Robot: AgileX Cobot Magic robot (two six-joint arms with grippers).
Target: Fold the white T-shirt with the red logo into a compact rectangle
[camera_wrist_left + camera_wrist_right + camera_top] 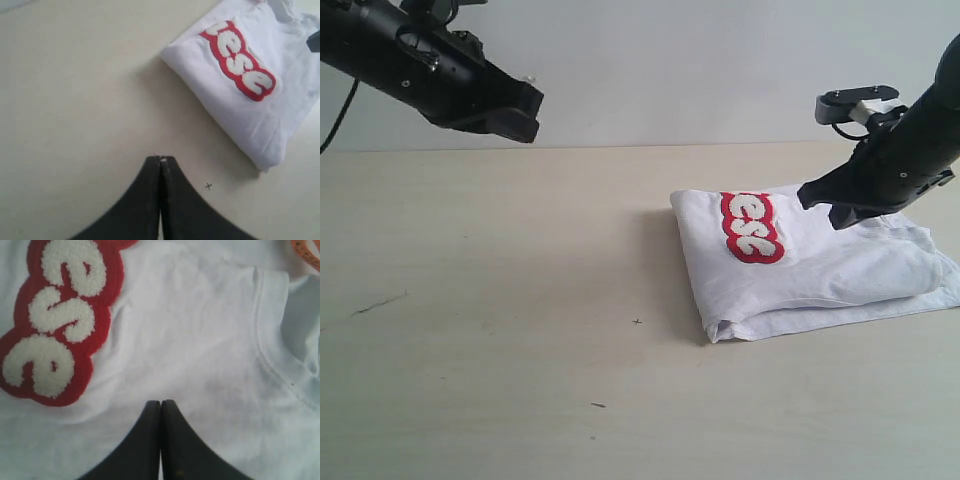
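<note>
Pale desk (470, 300), shirt (820, 280) folded on its right side, logo (752, 227) up. Left hand (161, 159) pinched closed, empty, well clear. Right hand (161, 402) closed too, empty, low over the cloth. Sweep it sideways and you could drag the top layer, spoiling the fold.

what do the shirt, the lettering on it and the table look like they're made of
Shirt: soft white knit fabric, probably cotton, matte; it creases and has a stitched collar.
Lettering: fuzzy white pile, like chenille or towelling, on a red felt-like border.
Table: smooth pale beige board, perhaps laminate, with faint scuffs.
</note>
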